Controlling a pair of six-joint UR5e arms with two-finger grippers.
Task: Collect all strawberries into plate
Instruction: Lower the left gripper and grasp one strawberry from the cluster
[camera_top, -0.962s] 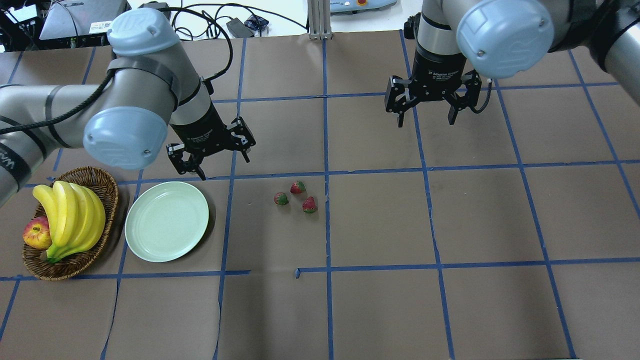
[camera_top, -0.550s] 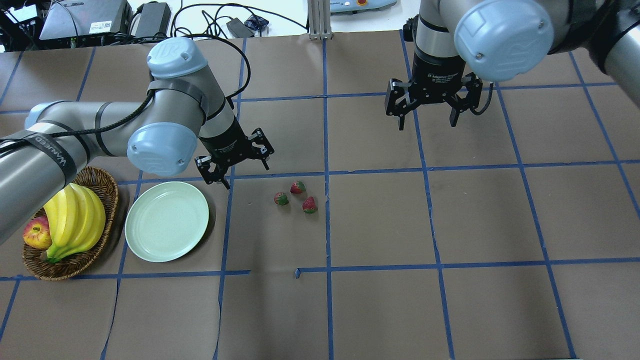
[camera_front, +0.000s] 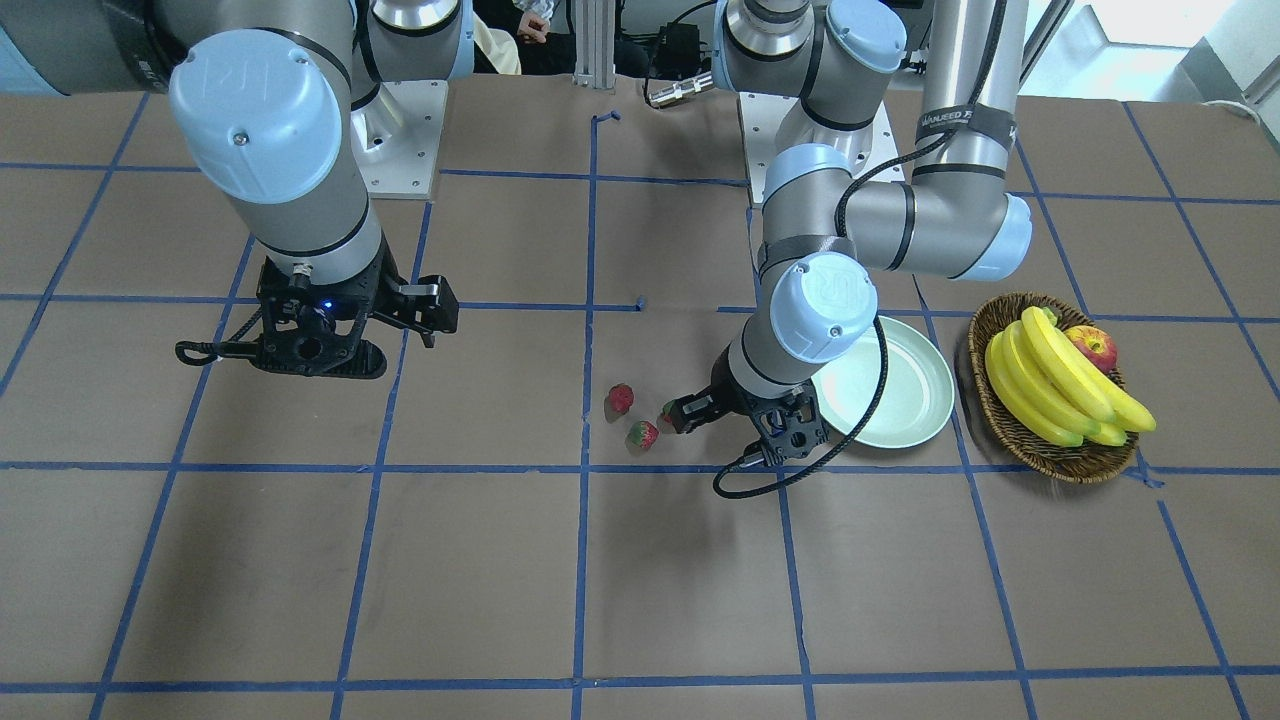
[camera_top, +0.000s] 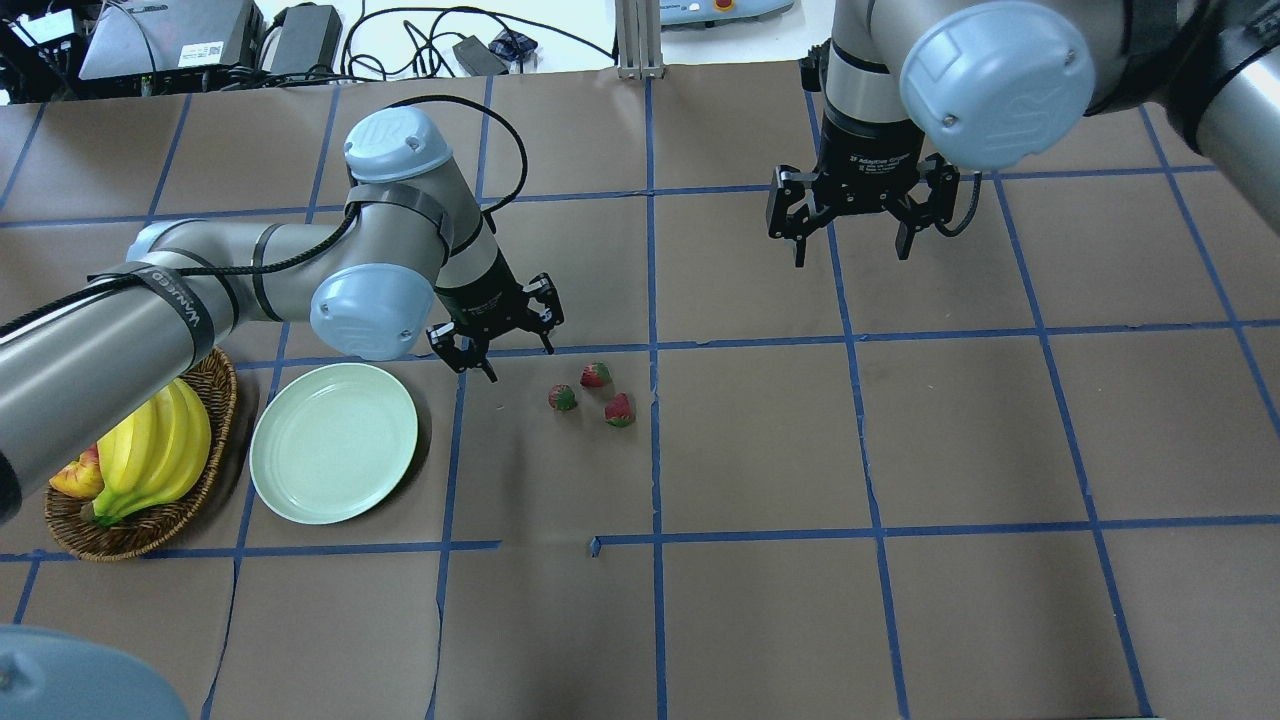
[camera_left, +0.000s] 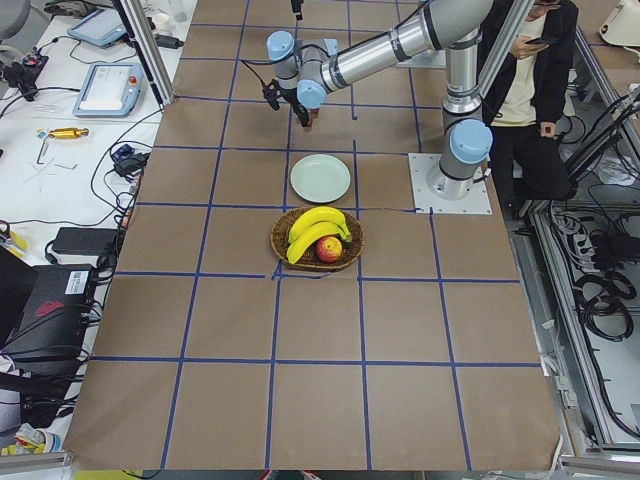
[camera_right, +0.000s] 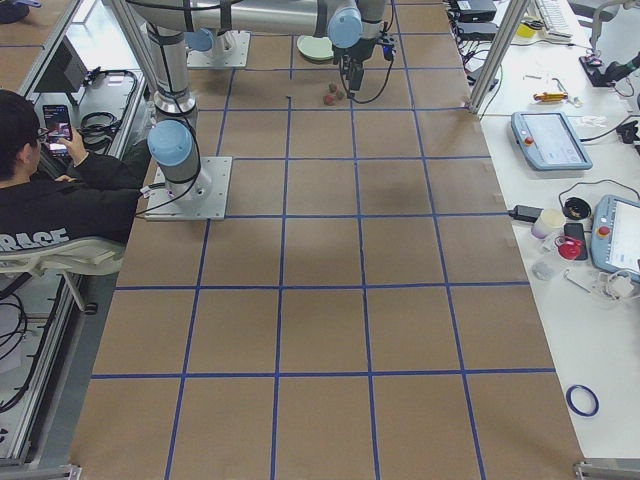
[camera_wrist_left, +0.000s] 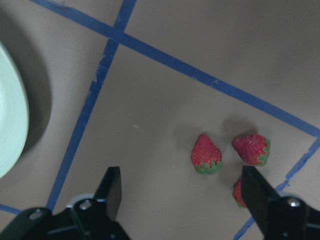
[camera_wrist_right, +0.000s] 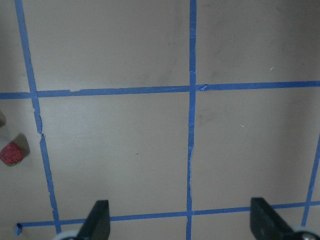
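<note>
Three strawberries (camera_top: 596, 376) clustered on tabletop (camera_top: 760, 450) near plate (camera_top: 333, 443), none in it. Left jaws apart, hovering between plate and cluster; right jaws apart, well beyond cluster. Straddle plate-side berry alone, close gently.

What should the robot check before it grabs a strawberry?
1. Jaws of the left gripper open: ok.
2. Jaws around a strawberry: not ok, they are beside the nearest strawberry, on the plate's side.
3. All three strawberries lying apart, none touching: ok.
4. The plate bare, with room for fruit: ok.
5. The right gripper away from the strawberries, jaws open: ok.
</note>
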